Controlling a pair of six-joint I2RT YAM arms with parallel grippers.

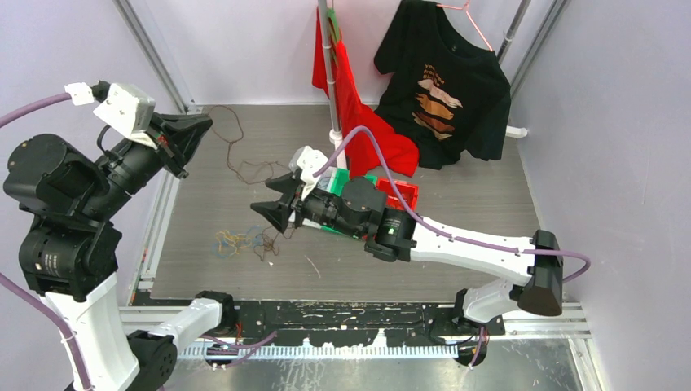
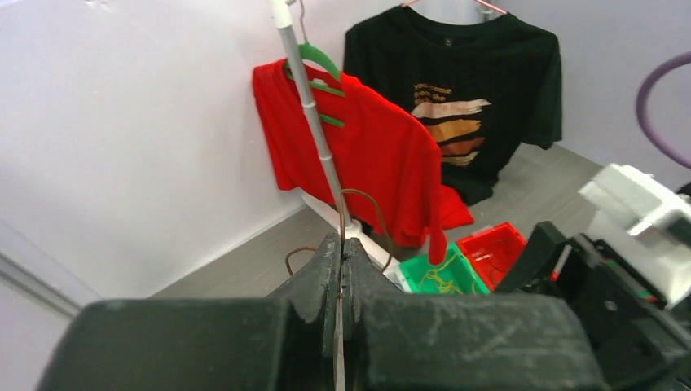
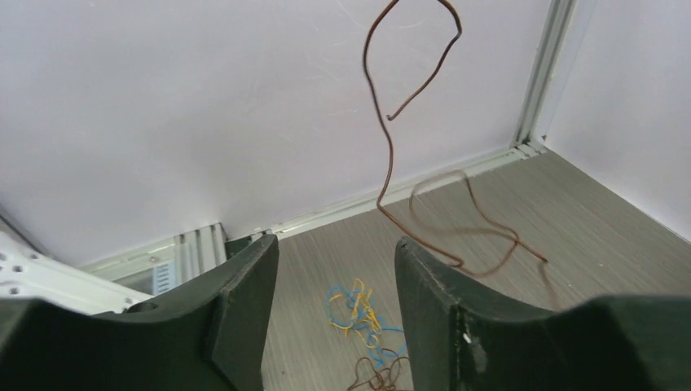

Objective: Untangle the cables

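Note:
My left gripper [image 1: 192,135] is raised at the far left and shut on one long brown cable [image 1: 242,130], which hangs down and trails in loops over the floor. In the left wrist view the jaws [image 2: 341,244] pinch this cable [image 2: 376,210]. A small tangle of blue and yellow cables [image 1: 235,240] lies on the floor with a dark brown clump [image 1: 266,246] at its right. My right gripper [image 1: 277,209] is open and empty, just right of and above the tangle. The right wrist view shows the tangle [image 3: 363,314] between its fingers [image 3: 244,301], and the hanging brown cable [image 3: 389,155].
A green bin [image 1: 349,174] holding yellow wire and a red bin [image 1: 405,192] sit behind the right arm. A pole [image 1: 329,65] carries a red shirt [image 1: 358,122]; a black shirt [image 1: 444,90] hangs at the back right. Walls close in on three sides.

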